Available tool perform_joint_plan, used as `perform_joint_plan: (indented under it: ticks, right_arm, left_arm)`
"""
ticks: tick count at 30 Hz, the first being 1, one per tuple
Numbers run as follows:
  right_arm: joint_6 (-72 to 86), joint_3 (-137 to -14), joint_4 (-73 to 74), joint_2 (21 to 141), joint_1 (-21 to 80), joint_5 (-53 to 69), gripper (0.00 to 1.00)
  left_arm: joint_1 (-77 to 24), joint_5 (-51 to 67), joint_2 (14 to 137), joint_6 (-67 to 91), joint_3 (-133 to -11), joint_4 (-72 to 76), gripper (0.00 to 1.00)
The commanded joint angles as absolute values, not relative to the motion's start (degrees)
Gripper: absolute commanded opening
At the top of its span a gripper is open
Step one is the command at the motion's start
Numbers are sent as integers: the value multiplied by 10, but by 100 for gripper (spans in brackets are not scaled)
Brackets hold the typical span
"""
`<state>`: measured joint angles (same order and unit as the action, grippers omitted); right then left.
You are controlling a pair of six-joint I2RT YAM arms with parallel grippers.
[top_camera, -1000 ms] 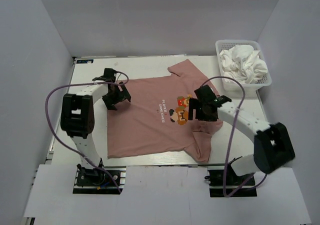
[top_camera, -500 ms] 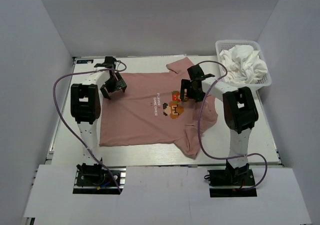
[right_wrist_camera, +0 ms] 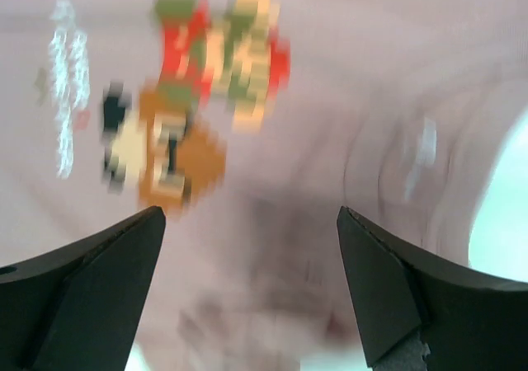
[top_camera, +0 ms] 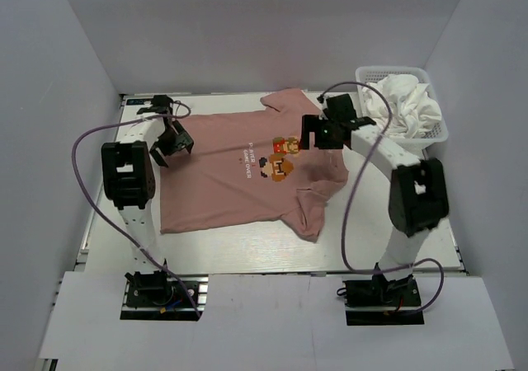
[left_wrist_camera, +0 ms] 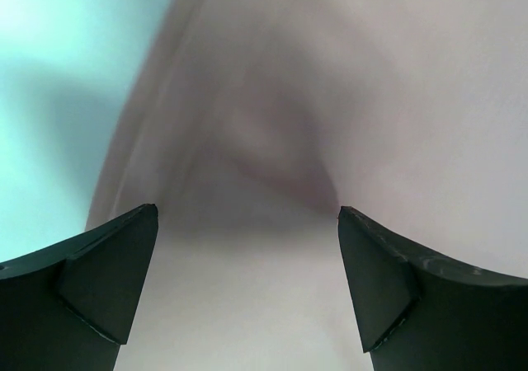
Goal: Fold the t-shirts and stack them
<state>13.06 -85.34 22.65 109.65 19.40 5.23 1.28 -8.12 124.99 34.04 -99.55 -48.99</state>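
A soft dusty pink t-shirt (top_camera: pixel 223 190) with a blocky pixel graphic lies spread, lightly rumpled, on the white table (top_camera: pixel 231 251) left of the plastic mesh basket (top_camera: pixel 437 132) heaped with crumpled white t-shirts (top_camera: pixel 404 103), while the left gripper (left_wrist_camera: pixel 247 214) and right gripper (right_wrist_camera: pixel 250 214) hang over it, jaws wide, gripping nothing.

Soft, matt cloth is being shown by the pink tee (top_camera: pixel 223 190), rumpled cloth by the white tees (top_camera: pixel 404 103). The basket (top_camera: pixel 392 68) is being seen as plastic mesh, the fingers (left_wrist_camera: pixel 91 280) as matt black plastic.
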Motion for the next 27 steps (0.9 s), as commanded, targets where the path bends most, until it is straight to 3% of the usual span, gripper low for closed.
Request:
perform_joint_plan:
  ticks: [1,4,8,17,20,21,24,27]
  right_arm:
    - [134,-732,198,959,191,71,90]
    - [149,-625,210,880,192,47,90]
    - [117,-505,180,798,198,108,88]
    - [34,-487,142,851,212,107,85]
    - [50,-494,141,871,217,127,67]
    - [54,-494,142,874,219,133,48]
    - [89,-503,185,863,222,120,18]
    - [126,-497,220,819,224,107,10]
  left_arm:
    - [-10,-38,1122,365,-914,-463,100]
    - [-18,16,1029,381,-750,-402,100]
    - [-39,27,935,388,-662,-393,100]
    - [-44,39,865,395,-588,-384,100]
    - [-44,39,865,395,-588,-390,100]
    - [-44,39,860,395,-588,-390,100]
    - [-44,33,854,395,-588,-390,100]
    - [-44,33,854,389,-588,-390,100]
